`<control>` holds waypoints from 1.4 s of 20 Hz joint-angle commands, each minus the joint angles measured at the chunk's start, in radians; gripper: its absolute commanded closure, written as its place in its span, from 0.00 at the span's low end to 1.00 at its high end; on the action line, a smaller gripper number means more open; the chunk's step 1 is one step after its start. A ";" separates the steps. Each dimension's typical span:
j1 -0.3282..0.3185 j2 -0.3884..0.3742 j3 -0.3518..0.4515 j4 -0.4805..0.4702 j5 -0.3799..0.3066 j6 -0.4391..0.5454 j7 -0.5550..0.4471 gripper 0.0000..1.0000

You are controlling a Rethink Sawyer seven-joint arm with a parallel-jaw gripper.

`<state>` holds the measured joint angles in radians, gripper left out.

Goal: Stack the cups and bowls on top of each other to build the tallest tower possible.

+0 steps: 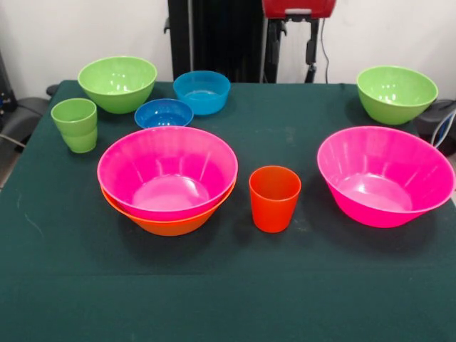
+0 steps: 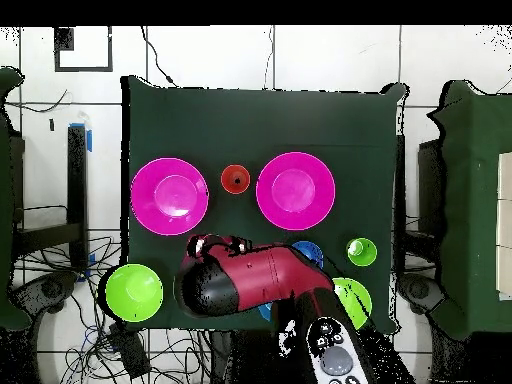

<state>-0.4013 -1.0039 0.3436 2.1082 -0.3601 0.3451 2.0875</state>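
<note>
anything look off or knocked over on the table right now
Nothing spilled or damaged. The only oddity: the right pink bowl sits tilted in the front view, its rim dipping away from the orange cup. The other pink bowl is nested level in the orange bowl. Everything else stands upright.

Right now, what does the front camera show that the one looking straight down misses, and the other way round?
Only the front view shows that one pink bowl sits nested in an orange bowl, and shows the light blue bowl whole. Only the overhead view shows the red arm stretched over the table's robot side, covering most of the blue bowls. Both show the other pink bowl, the orange-red cup, the light green cup and two green bowls.
</note>
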 commanded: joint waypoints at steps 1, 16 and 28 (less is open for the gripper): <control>0.051 0.065 -0.073 0.089 0.041 -0.095 0.208 0.00; 0.178 0.177 -0.156 0.066 0.155 -0.207 0.229 0.00; 0.258 0.141 -0.154 0.132 0.297 -0.212 0.271 0.00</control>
<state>-0.1702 -0.8854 0.1785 2.1381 -0.1395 0.1715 2.1279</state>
